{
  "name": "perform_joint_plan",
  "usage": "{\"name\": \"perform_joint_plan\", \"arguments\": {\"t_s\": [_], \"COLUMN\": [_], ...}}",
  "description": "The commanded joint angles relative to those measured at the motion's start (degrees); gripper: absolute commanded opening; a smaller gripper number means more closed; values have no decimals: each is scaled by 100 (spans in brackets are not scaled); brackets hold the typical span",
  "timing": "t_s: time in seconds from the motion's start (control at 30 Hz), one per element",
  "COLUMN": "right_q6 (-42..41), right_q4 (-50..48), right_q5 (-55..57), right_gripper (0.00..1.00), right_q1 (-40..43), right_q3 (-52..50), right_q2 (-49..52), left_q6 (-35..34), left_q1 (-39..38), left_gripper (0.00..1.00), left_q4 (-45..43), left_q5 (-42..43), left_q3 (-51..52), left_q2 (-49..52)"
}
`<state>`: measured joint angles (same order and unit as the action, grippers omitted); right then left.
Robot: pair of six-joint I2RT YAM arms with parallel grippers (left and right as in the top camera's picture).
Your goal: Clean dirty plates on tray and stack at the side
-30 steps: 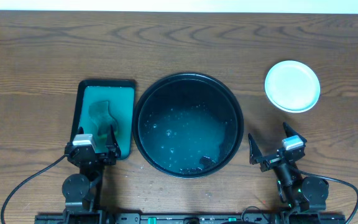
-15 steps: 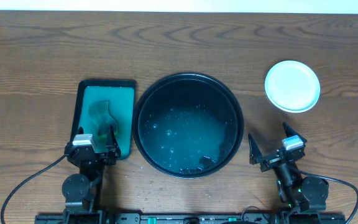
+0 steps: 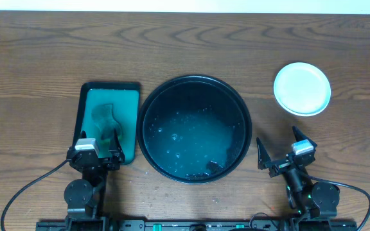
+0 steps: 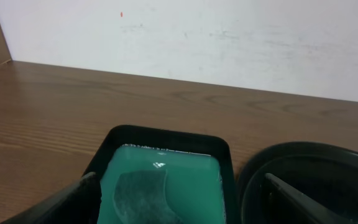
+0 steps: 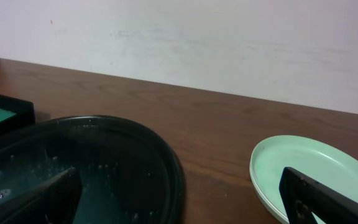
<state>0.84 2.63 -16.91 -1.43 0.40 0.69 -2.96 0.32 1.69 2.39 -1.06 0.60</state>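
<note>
The large round black tray (image 3: 194,129) sits mid-table, wet, with no plate on it; it also shows in the left wrist view (image 4: 309,180) and the right wrist view (image 5: 92,168). The plates (image 3: 302,88) lie stacked at the far right, pale mint and clean on top, also seen in the right wrist view (image 5: 303,171). I cannot tell how many are in the stack. My left gripper (image 3: 99,149) is open and empty at the near end of the green tray. My right gripper (image 3: 280,153) is open and empty, near the table's front, right of the black tray.
A rectangular green tray with a black rim (image 3: 109,119) lies left of the black tray and holds a dark sponge (image 3: 103,117), also seen in the left wrist view (image 4: 143,196). A white wall stands behind the table.
</note>
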Motion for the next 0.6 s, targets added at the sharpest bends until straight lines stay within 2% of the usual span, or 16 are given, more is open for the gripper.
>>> {"name": "perform_joint_plan", "arguments": {"t_s": [0.0, 0.57], "right_q6": [9, 9], "right_q4": [35, 35], "right_q5": [57, 57], "right_gripper": [99, 99], "right_q1": [-50, -50], "right_q3": [-9, -9], "right_q2": [-35, -35], "left_q6": [33, 33], "left_q1": [31, 31], "left_gripper": [81, 81], "left_q4": [236, 236], "left_q5": [-201, -201], "left_q3": [83, 83], "left_q2": [-35, -35]}}
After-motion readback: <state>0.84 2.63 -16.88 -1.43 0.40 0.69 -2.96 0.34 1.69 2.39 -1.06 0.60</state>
